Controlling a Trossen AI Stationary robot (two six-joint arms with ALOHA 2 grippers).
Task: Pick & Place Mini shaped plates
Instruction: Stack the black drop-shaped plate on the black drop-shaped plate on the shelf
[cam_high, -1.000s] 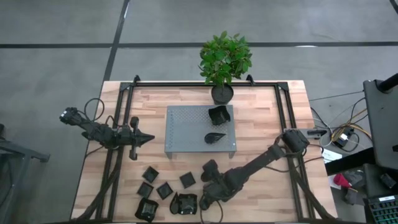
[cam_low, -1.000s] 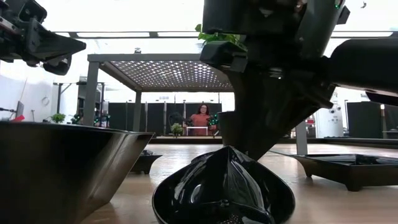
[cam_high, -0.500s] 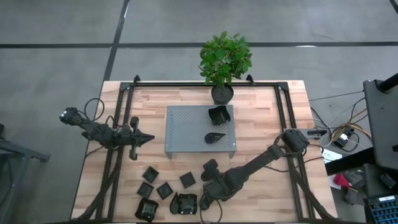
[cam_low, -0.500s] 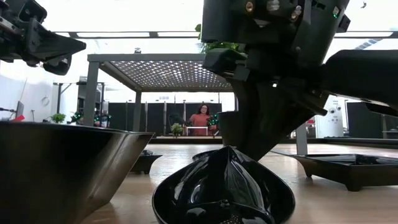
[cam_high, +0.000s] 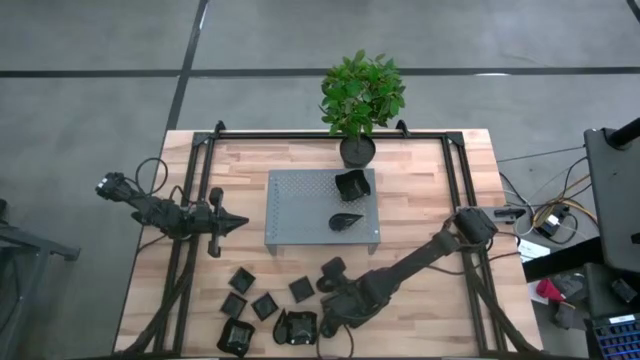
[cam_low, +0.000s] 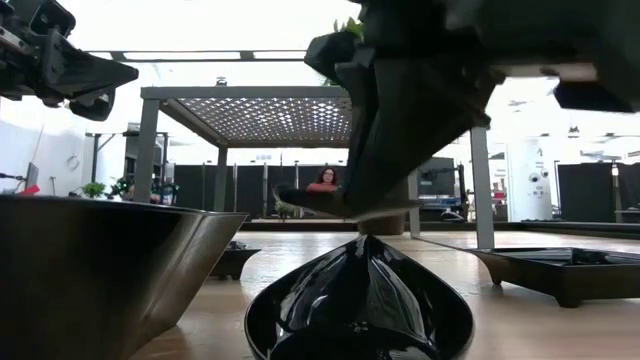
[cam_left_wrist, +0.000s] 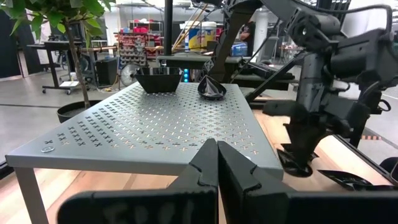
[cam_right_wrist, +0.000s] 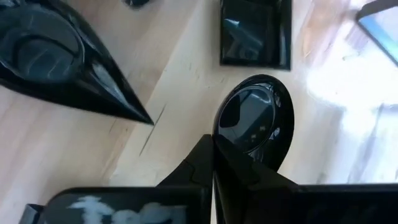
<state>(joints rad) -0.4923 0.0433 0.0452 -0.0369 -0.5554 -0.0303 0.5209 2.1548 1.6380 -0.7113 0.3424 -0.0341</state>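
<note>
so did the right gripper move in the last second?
Yes. In the high view the right gripper has shifted slightly toward the left side of the table and up with the teardrop plate, judged against the grey perforated platform.

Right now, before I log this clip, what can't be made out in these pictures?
High view: the right gripper and its arm cover the held plate.
High view: the loose plates are too small to tell fine details.
Low view: a near plate and a dish wall block the table behind.
Left wrist view: the platform hides most of the table beyond the shut left gripper.
</note>
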